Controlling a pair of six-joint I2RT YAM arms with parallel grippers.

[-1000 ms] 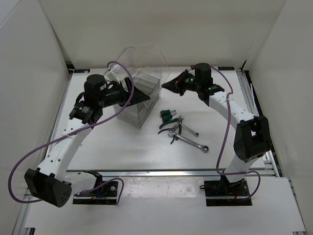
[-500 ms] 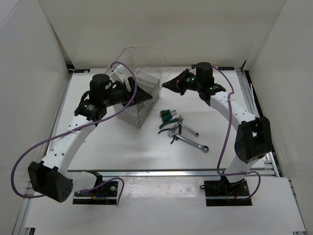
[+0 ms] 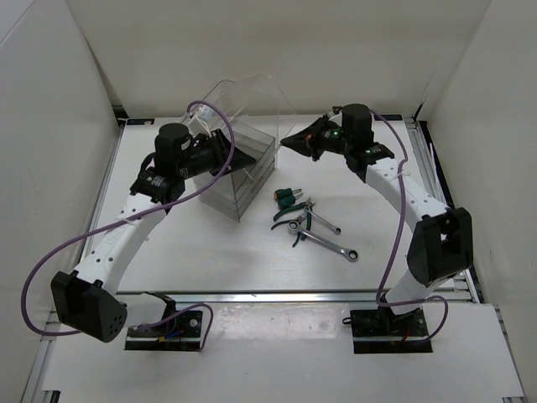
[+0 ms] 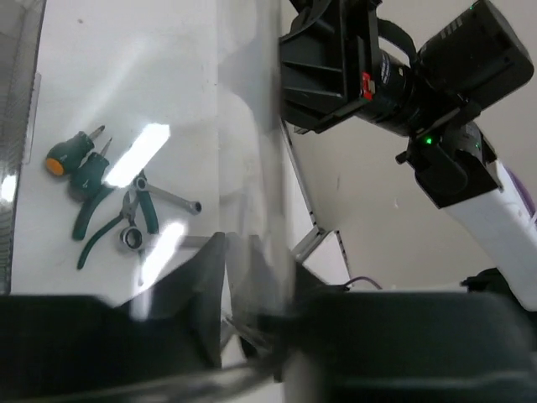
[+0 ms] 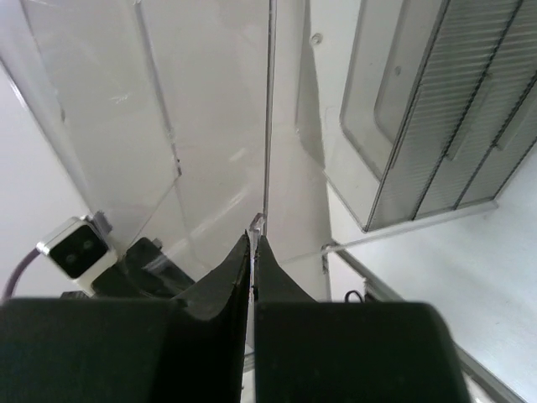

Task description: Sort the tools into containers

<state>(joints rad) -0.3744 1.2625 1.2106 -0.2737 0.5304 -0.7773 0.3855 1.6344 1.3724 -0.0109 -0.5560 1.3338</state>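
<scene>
Clear shell (image 5: 210, 109) sits pinched edge-on in the right gripper (image 5: 252, 240) (left gripper (image 3: 247, 164): grip unclear); best lifted steadily, without twisting thin plastic.

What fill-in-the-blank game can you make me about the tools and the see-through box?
1. The stubby green screwdriver has an ___ cap on its end.
2. ___ slim silver metal wrenches lie on the white table.
3. The small pliers with dark green handles lie on the table, not inside a ___ of the clear plastic cabinet.
4. Seen from above, all the tools lie to the ___ of the cabinet.

Missing words: orange, two, drawer, right.
</scene>
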